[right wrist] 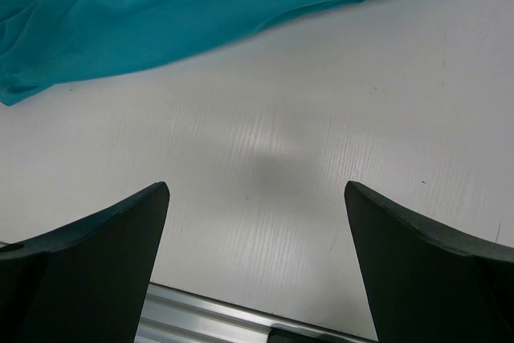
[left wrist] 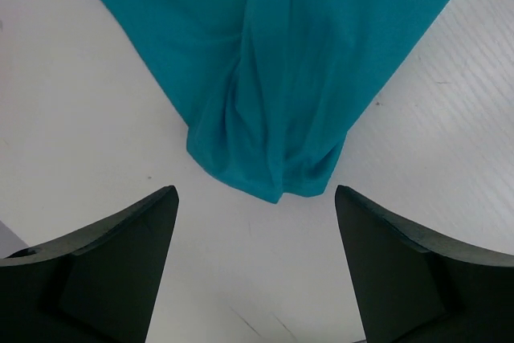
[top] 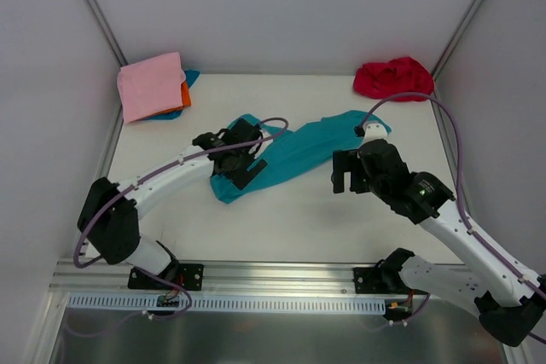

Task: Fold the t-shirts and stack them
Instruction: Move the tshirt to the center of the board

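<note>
1. The left gripper [left wrist: 255, 192] has its two dark fingers spread wide apart. Nothing is between them, and only bare white table [left wrist: 72, 118] shows in the gap.
2. Just ahead of those fingertips lies the narrow, bunched end of the teal t-shirt [left wrist: 281, 78]. In the left wrist view it touches neither finger.
3. Seen from above, the left gripper [top: 246, 164] hangs over the left part of the teal t-shirt [top: 307, 147] and hides some of the cloth.
4. The right gripper [right wrist: 255, 186] is also spread wide and holds nothing. It points down at bare table, where a faint shadow lies.
5. An edge of the teal t-shirt [right wrist: 120, 14] runs across the top of the right wrist view, well clear of the fingers.
6. From above, the right gripper [top: 343, 172] sits beside the shirt's right end, on the near side.
7. The teal t-shirt lies mid-table as a rumpled band running from near left to far right.
8. A red t-shirt [top: 392, 78] is a crumpled heap in the far right corner.
9. In the far left corner, a folded pink t-shirt [top: 152, 84] tops a stack. Edges of an orange t-shirt [top: 184, 94] and a blue t-shirt [top: 173, 114] show beneath it.
</note>
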